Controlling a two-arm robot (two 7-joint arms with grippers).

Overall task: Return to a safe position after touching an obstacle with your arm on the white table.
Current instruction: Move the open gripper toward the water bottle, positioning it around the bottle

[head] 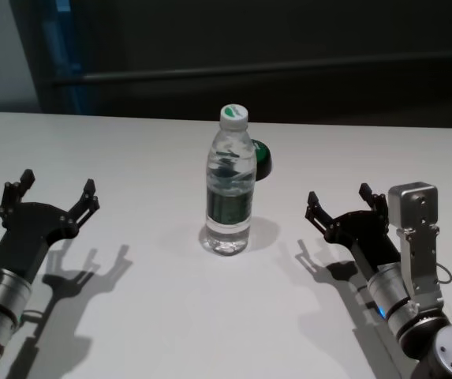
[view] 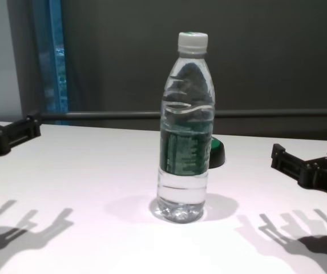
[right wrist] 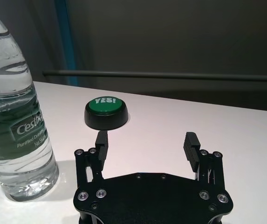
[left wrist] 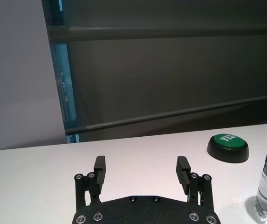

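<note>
Ahead, at twelve o'clock on the white table [head: 131, 316], the obstacle [head: 229, 189] stands upright, with the green button [right wrist: 106, 113] just behind it toward one o'clock. My left gripper [head: 52, 189] at nine and right gripper [head: 344, 204] at three hover spread wide, gripping nothing. Beyond the far edge runs a dark wall [view: 266, 57], possibly glass.
</note>
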